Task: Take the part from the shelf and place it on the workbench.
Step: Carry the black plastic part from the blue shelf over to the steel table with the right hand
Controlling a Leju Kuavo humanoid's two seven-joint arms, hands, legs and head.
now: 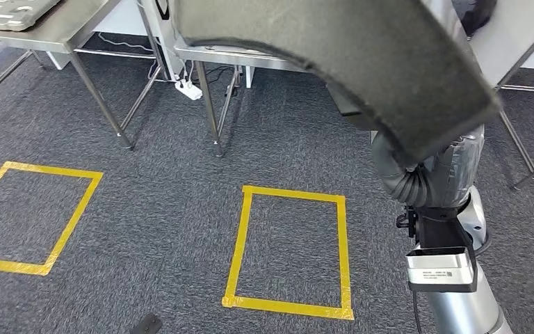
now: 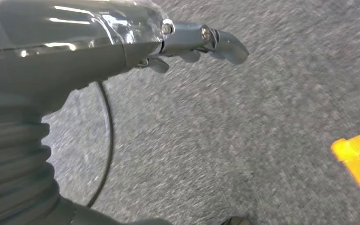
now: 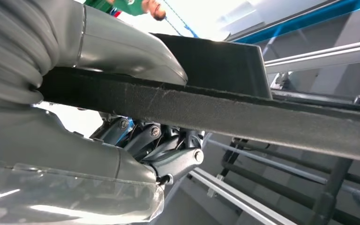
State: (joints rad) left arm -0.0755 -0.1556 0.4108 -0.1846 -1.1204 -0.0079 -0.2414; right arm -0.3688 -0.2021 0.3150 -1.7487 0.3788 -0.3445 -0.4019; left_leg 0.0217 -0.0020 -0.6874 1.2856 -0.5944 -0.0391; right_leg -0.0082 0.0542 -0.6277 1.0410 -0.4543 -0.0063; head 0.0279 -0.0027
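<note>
The right hand (image 3: 136,140) gripped the dark, curved, felt-like part (image 1: 361,62) high above the grey carpet floor (image 1: 181,195) for carrying, while the left hand (image 2: 187,44) hung with nothing in it, fingers slightly curled.

The robot's right arm (image 1: 459,306) was a silver cylinder with a black camera box bearing a white label, below a grey ribbed cover. The left hand (image 2: 201,44) had blue-grey fingers with small screws, a glossy grey shell and a thin black cable.
</note>
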